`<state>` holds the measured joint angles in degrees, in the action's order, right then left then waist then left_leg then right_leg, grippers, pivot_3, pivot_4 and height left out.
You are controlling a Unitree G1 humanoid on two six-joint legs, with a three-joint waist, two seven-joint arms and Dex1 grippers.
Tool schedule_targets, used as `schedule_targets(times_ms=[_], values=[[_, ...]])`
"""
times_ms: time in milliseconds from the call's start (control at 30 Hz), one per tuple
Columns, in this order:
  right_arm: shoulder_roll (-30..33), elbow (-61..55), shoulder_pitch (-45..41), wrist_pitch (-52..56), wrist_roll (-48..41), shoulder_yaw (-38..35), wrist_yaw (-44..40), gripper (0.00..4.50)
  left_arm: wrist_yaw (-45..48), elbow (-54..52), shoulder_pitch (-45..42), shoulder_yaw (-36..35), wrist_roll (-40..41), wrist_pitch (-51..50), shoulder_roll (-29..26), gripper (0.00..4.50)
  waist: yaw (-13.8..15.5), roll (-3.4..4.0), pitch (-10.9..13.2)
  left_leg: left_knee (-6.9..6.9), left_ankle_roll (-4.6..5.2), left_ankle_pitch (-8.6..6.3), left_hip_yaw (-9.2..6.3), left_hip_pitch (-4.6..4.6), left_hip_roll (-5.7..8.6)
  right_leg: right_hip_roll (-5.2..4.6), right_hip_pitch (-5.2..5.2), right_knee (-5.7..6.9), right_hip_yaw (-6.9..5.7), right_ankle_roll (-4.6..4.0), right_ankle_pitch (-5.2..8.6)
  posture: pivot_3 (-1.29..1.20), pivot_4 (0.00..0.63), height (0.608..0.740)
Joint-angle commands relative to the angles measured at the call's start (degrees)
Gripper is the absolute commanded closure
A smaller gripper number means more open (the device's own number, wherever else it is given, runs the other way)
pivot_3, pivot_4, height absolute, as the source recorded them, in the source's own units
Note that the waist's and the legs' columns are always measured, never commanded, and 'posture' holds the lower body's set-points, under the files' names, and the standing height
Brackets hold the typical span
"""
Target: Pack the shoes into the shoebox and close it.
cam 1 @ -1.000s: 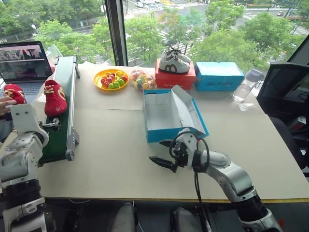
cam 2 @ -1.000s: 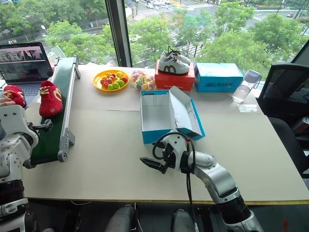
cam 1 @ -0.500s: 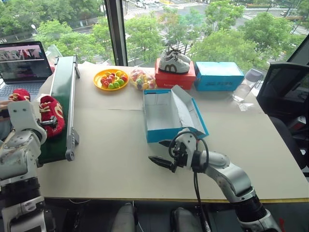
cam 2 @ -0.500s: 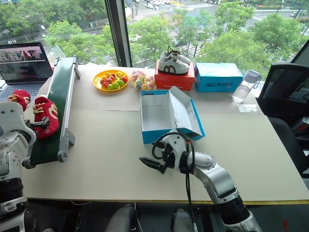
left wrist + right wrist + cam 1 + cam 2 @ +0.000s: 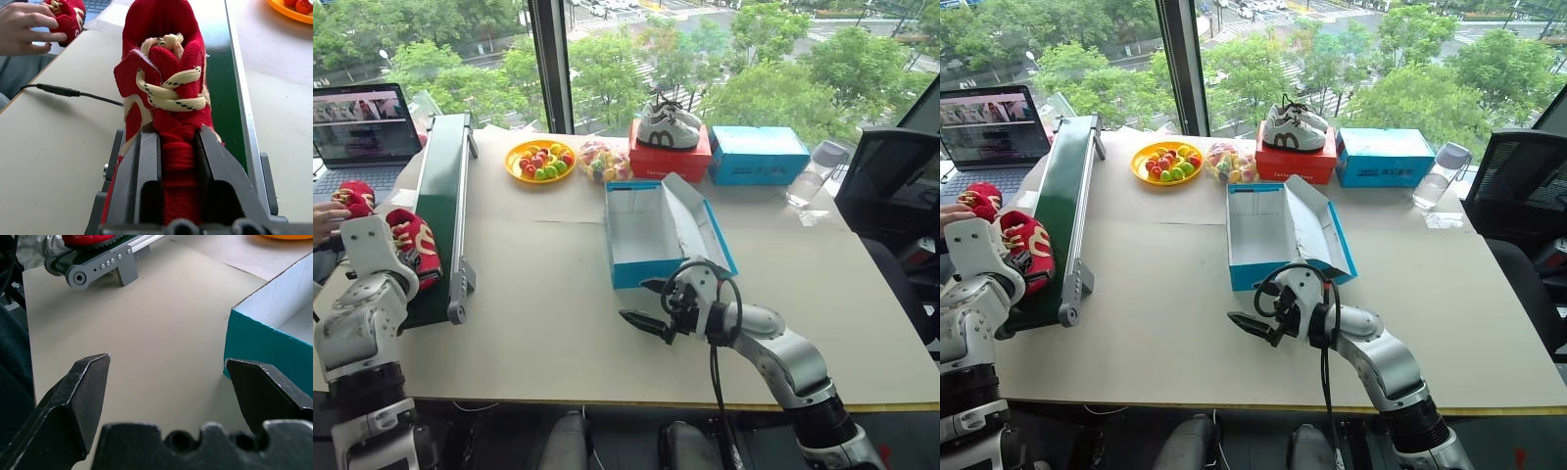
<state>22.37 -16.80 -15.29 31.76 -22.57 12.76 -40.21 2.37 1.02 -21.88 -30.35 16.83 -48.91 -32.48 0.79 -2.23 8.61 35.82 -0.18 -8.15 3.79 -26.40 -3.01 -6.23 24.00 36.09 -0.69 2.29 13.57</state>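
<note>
Jaws: left gripper (image 5: 178, 147) clenched on a red shoe (image 5: 166, 93), pinching its toe end from both sides; right gripper (image 5: 168, 382) released, jaws spread wide w/ nothing between them.

Held shoe lies on the green conveyor (image 5: 440, 186) at the left of the bench (image 5: 548, 294), near the conveyor's near end, laces up, heel pointing away from the gripper. Cream laces, pale side trim.

2nd red shoe (image 5: 354, 197) sits off the conveyor's left side, by the laptop (image 5: 367, 122); a person's hand (image 5: 328, 220) rests on it.

Shoebox (image 5: 661, 230) is mid-bench, open, white inside, nothing in it, lid flung to the right & tilted up. Right gripper hovers just in front of the box's near wall, low over the bench, pointing left; apart from the box, not touching.

Back row: yellow plate (image 5: 539, 161) of small fruit, bag of candy (image 5: 604, 161), red box (image 5: 668, 157) w/ white-grey sneakers (image 5: 666, 125) on top, a plainer blue box (image 5: 757, 154), clear bottle (image 5: 811, 174) at far right.
</note>
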Motion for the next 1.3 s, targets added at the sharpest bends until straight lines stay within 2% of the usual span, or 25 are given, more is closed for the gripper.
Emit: schedule_targets(times_ms=[33,67,133,267,400,467,567,667,767,867,1233,1300], values=[[0.32,-1.50,-0.83,-1.22,0.19,-1.73,0.24,0.00,-0.32,-0.85,-1.29,-0.51,0.54,1.79,1.30,3.76,0.07,0.00,0.00,0.00,0.00,0.00,0.00,0.00,0.00,0.00,0.00,0.00,0.00,0.00,0.00,0.00,0.150,0.740],[0.34,-1.45,-0.87,-1.21,0.17,-1.77,0.24,0.00,-0.54,-0.88,-1.36,-0.62,0.46,2.18,1.54,4.13,0.10,0.00,0.00,0.00,0.00,0.00,0.00,0.00,0.00,0.00,-0.01,0.01,0.00,0.01,-0.01,0.00,0.150,0.740],[0.40,-1.41,-0.93,-1.19,0.12,-1.85,0.25,0.00,-0.23,-1.35,-1.00,0.10,-0.13,3.15,1.44,4.29,0.15,0.00,0.00,0.00,0.00,0.00,0.00,0.00,0.00,0.00,-0.01,0.01,-0.01,0.01,-0.02,0.00,0.150,0.740],[0.00,-1.24,-1.24,-0.61,-0.67,-2.60,0.58,0.00,-0.17,-2.10,-1.77,-0.03,0.55,4.88,2.50,4.31,0.14,0.00,0.00,0.01,-0.01,0.00,0.00,0.00,0.00,0.00,-0.02,-0.01,-0.01,0.01,-0.04,0.00,0.150,0.740],[-1.87,-1.07,-2.07,2.62,-4.17,-5.37,2.05,0.00,1.35,-5.60,-4.04,-0.71,2.56,14.75,5.73,4.31,0.27,-0.15,0.01,0.02,-0.01,0.01,-0.01,-0.01,0.00,0.00,-0.04,-0.02,-0.02,0.02,-0.04,0.00,0.150,0.740],[-6.04,-0.65,-4.25,10.26,-12.63,-11.11,6.48,0.00,4.17,-10.58,-5.27,0.32,6.89,18.47,9.83,4.31,0.12,-0.39,0.00,0.04,-0.01,0.01,-0.01,-0.03,-0.01,0.00,-0.06,-0.03,-0.01,0.02,-0.05,0.00,0.150,0.740],[-12.63,2.07,-9.50,20.55,-24.48,-20.46,16.52,0.00,5.05,-14.46,-4.94,2.79,10.18,18.63,14.49,4.31,-0.08,-0.40,0.00,0.06,0.00,0.03,-0.02,-0.14,-0.03,0.00,-0.28,-0.02,0.02,0.01,-0.08,0.00,0.150,0.740],[-19.28,8.24,-17.91,26.62,-37.49,-30.35,32.29,0.00,5.85,-18.17,-4.83,6.43,17.19,15.99,21.35,4.31,-0.35,-0.36,0.00,0.08,0.13,0.11,0.00,-0.09,-0.01,0.01,-0.33,0.00,0.05,0.02,-0.09,0.00,0.150,0.740],[-22.23,10.74,-23.47,30.10,-44.51,-33.70,41.18,0.00,9.51,-22.83,-2.79,13.00,26.67,9.84,27.06,4.31,-0.27,-0.34,0.02,0.09,0.39,0.26,-0.06,-0.07,-0.03,0.07,-0.39,0.02,-0.02,0.02,-0.09,0.00,0.150,0.740],[-23.41,11.57,-26.19,31.30,-51.08,-35.57,48.19,0.00,10.12,-24.41,-0.63,16.31,32.76,6.12,30.71,4.31,-0.40,-0.33,0.02,0.08,0.50,0.32,-0.09,-0.09,0.01,0.07,-0.43,0.00,0.00,0.05,-0.07,0.00,0.150,0.740],[-21.73,8.65,-23.74,30.11,-58.79,-33.31,58.59,0.00,12.22,-22.59,-0.89,20.79,35.77,5.30,29.13,4.31,-1.66,-0.25,0.07,0.11,0.59,0.37,-0.24,-0.08,0.03,0.17,-0.50,-0.01,0.05,0.08,-0.05,0.00,0.150,0.740],[-21.46,7.82,-23.02,29.39,-58.89,-32.82,59.40,0.52,12.85,-22.37,-0.80,21.65,35.79,5.25,28.62,4.31,-1.65,-0.24,0.07,0.11,0.60,0.37,-0.24,-0.08,0.03,0.17,-0.50,-0.02,0.04,0.08,-0.05,0.00,0.150,0.740]])
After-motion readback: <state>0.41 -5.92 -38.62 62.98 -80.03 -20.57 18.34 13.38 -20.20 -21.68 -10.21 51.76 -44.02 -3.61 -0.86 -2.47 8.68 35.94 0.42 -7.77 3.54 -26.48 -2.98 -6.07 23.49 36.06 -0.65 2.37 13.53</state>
